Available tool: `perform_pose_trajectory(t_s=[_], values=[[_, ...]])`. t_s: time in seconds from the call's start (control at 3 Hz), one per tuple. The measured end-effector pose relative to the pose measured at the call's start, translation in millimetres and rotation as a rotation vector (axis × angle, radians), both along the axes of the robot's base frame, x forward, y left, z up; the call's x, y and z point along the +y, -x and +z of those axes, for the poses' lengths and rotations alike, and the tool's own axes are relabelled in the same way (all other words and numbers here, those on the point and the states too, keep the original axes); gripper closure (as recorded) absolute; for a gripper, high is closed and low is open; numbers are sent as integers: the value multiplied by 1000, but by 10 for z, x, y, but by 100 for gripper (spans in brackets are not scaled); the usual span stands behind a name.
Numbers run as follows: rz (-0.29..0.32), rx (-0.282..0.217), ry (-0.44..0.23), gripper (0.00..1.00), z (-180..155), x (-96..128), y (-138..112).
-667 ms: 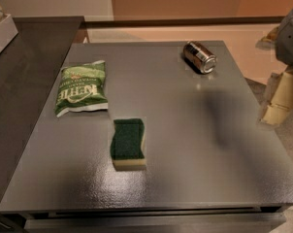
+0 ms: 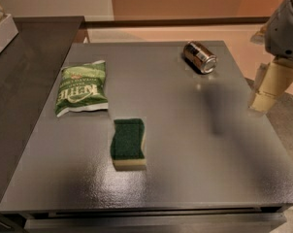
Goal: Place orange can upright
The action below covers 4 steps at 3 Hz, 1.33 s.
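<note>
We see a grey table (image 2: 185,174) whose top fills most of the view, with its near edge running along the bottom and its right edge slanting away toward the far right corner. A darker counter (image 2: 25,72) butts against its left side.

The orange can (image 2: 200,57) lies on its side close to that far right corner, one shiny silver end turned toward us. It sits a little in from the far edge and from the right edge. The whole right half of the tabletop in front of the can is bare, so there is open surface between it and the near edge.

We count one can, one green snack bag (image 2: 82,88) and one green sponge (image 2: 128,143). The bag lies flat toward the left side. The sponge lies nearer to us, just right of the bag and well apart from the can.

The gripper (image 2: 262,101) hangs at the right edge of the table, nearer to us than the can and apart from it. It holds nothing and touches nothing. It is open.
</note>
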<state>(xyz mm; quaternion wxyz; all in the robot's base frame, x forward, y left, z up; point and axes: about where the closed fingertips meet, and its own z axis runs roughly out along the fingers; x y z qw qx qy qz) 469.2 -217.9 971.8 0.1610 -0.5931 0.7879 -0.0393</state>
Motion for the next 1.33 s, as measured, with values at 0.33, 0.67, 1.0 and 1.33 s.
perform_pose_trajectory(t_s=[0.33, 0.67, 1.0, 1.33], values=[[-49, 5, -23, 0, -82, -8, -328], [-123, 12, -46, 0, -178, -29, -703], [-201, 27, -64, 0, -321, -31, -1078], [-260, 50, -79, 0, -496, 31, -1425]])
